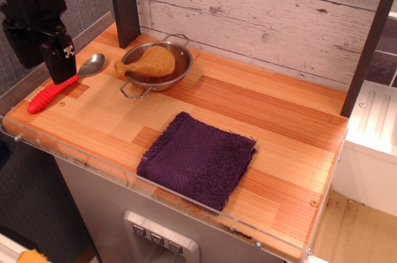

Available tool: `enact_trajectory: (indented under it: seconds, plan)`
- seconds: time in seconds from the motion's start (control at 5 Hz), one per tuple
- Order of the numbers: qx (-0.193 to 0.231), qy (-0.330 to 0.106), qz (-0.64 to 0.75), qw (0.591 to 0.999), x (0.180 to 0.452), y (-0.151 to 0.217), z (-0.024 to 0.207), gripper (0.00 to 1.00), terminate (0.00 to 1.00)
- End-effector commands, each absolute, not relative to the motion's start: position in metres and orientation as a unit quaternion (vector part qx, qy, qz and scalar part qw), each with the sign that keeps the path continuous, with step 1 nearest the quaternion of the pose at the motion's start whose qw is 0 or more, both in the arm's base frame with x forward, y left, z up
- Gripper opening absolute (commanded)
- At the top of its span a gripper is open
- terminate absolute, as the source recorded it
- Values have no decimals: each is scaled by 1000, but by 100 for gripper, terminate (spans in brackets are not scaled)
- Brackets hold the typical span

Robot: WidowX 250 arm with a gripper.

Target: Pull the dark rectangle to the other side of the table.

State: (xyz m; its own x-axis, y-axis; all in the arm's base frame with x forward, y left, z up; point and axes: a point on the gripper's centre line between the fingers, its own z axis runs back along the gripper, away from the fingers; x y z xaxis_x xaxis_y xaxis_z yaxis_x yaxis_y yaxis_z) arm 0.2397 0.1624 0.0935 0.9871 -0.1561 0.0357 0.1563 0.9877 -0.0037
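Note:
The dark purple terry-cloth towel (198, 159) lies flat on the wood-strip table (273, 120), near the front edge and a little right of the middle. My black gripper (60, 67) hangs at the far left, above the red-handled spoon (62, 86), far from the towel. Its fingers look close together and hold nothing that I can see, but the tips are hard to make out.
A metal bowl (177, 71) with a toy chicken drumstick (149, 61) stands at the back left. A dark upright post (124, 2) rises behind it and another (369, 40) at the right. A clear acrylic rim (93, 167) edges the front. A whitewashed plank wall backs the table.

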Motion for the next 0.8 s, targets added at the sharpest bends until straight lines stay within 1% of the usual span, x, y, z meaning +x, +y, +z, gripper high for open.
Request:
enact_trajectory:
  seconds: [0.0, 0.2, 0.4, 0.6]
  plan:
    - [-3, -18, -78, 997, 240, 162, 93, 100, 0]
    - [-3, -29, -83, 996, 236, 142, 92, 100, 0]
    - [-26, -28, -96, 995, 232, 115, 85, 100, 0]
    - [-16, -21, -101, 995, 230, 77, 73, 100, 0]
